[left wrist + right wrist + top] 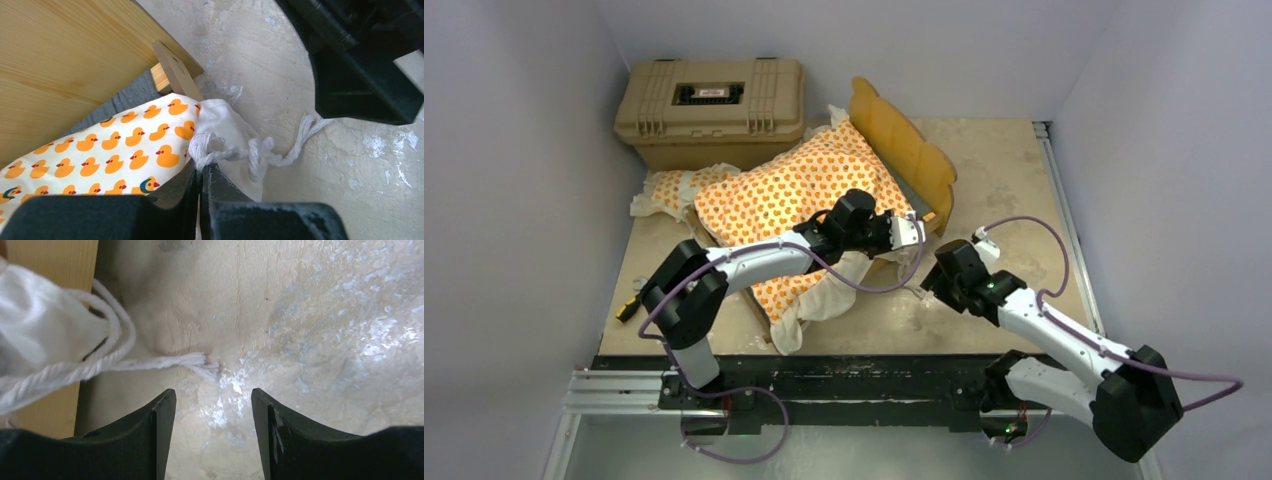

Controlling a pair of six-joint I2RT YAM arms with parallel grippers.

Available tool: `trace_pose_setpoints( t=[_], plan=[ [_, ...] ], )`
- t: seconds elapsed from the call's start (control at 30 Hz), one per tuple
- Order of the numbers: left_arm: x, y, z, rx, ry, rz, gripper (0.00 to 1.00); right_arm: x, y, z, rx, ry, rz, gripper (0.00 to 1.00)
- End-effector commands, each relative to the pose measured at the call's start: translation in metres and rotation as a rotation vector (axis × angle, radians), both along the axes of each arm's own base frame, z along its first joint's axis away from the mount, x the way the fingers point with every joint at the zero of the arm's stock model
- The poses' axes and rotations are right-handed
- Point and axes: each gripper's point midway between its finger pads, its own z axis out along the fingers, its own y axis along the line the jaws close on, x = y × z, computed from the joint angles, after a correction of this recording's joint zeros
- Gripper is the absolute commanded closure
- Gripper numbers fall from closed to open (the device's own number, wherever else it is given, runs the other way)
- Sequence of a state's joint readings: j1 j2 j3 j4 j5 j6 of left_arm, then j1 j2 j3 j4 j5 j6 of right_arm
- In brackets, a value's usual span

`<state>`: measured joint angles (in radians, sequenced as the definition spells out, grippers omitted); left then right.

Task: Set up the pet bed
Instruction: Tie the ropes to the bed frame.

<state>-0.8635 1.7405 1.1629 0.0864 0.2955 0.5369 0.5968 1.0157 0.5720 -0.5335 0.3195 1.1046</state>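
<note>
The mattress cushion [794, 190] lies askew over the wooden frame [904, 145], left of centre; the cord at its white near-right corner is pinched by the clenched left gripper [201, 172]. Its cord [165, 361] trails rightward, the frayed end just ahead of the right gripper [214, 400], held open and empty, the nearer arm

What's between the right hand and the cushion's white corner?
Only the frayed end of the white cord, lying on bare tabletop; right wrist view shows it.
</note>
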Motion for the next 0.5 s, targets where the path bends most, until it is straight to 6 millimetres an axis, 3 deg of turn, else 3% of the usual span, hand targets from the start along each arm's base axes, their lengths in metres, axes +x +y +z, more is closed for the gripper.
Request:
trace_pose_setpoints(
  t=[0.0, 0.47],
  plan=[
    [0.005, -0.003, 0.04, -0.1, -0.064, 0.018, 1.0, 0.019, 0.015, -0.002, 0.062, 0.006, -0.066, 0.4],
    [0.002, -0.003, 0.04, -0.123, -0.046, 0.024, 1.0, 0.026, 0.029, -0.02, 0.131, 0.036, -0.113, 0.45]
  ],
)
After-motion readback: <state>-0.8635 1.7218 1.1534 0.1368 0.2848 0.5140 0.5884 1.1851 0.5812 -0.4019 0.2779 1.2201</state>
